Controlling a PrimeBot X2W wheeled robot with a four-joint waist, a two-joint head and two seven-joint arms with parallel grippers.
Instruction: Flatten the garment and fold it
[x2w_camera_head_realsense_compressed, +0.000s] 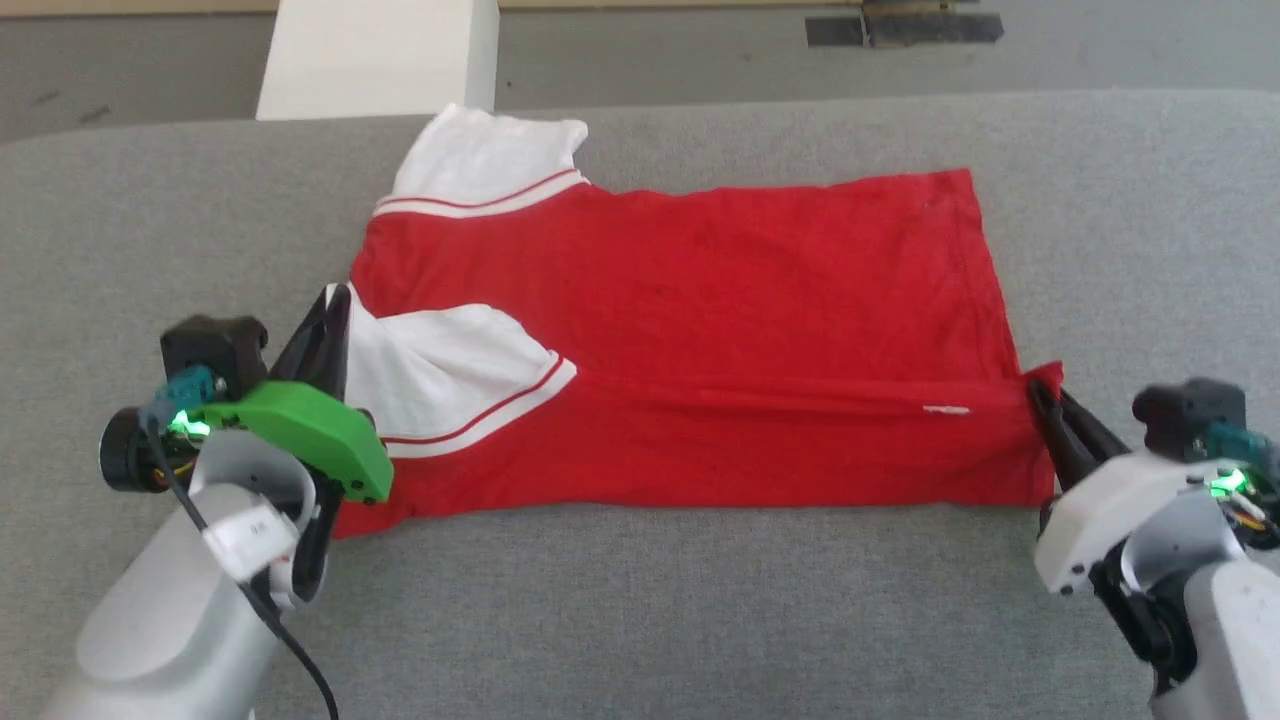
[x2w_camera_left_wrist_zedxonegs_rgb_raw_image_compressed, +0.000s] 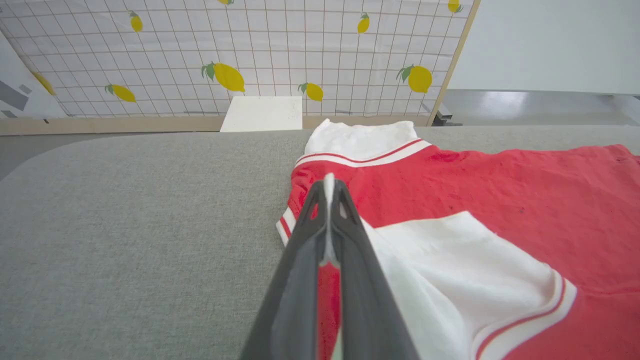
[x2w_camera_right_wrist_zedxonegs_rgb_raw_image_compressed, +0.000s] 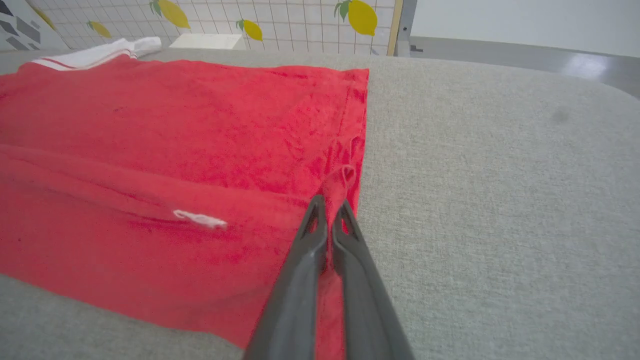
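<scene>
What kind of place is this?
Probably a robot practice room, not a home: a grey padded table with a red jersey laid out on it, and a lemon-print grid sheet standing behind as a backdrop.

A grey woven surface (x2w_camera_head_realsense_compressed: 640, 620) is spread across the lower frame. Behind it, at upper left, a white block (x2w_camera_head_realsense_compressed: 380, 55) is set on grey floor (x2w_camera_head_realsense_compressed: 680, 55). A gridded lemon-print panel (x2w_camera_left_wrist_zedxonegs_rgb_raw_image_compressed: 250, 50) is seen beyond, with a plain pale wall (x2w_camera_left_wrist_zedxonegs_rgb_raw_image_compressed: 550, 45) at upper right.

Thin cloth garment (x2w_camera_head_realsense_compressed: 720, 300) — rough woven table cover (x2w_camera_head_realsense_compressed: 640, 620)
</scene>
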